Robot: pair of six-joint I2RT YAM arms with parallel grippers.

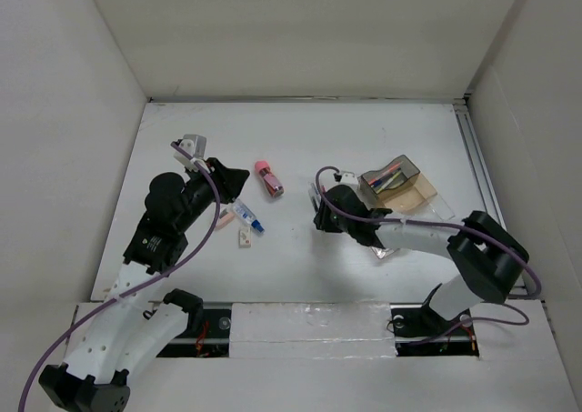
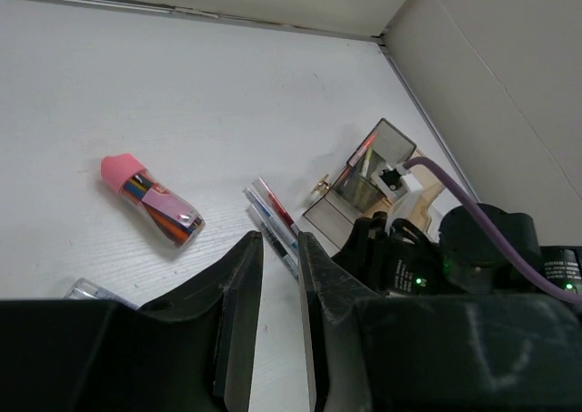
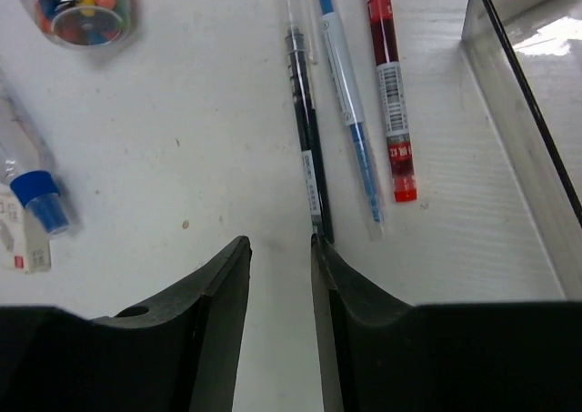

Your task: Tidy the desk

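Observation:
The white desk (image 1: 364, 130) carries scattered stationery. Three pens lie side by side: black (image 3: 305, 139), blue (image 3: 346, 94) and red (image 3: 389, 85). My right gripper (image 3: 280, 241) hovers low just before their near ends, open with a narrow gap and nothing between the fingers; its right fingertip (image 3: 320, 248) is at the black pen's tip. My left gripper (image 2: 280, 236) is also open and empty, raised above the desk left of centre (image 1: 238, 183). A pink-capped clear tube of coloured items (image 2: 150, 198) lies between the arms (image 1: 269, 177).
A clear compartment tray (image 1: 393, 180) sits right of the pens, its wall (image 3: 518, 112) close to the red pen. A small blue-capped bottle (image 1: 247, 216) and a white eraser (image 1: 244, 237) lie near the left gripper. A metal rail (image 1: 477, 157) runs along the right edge.

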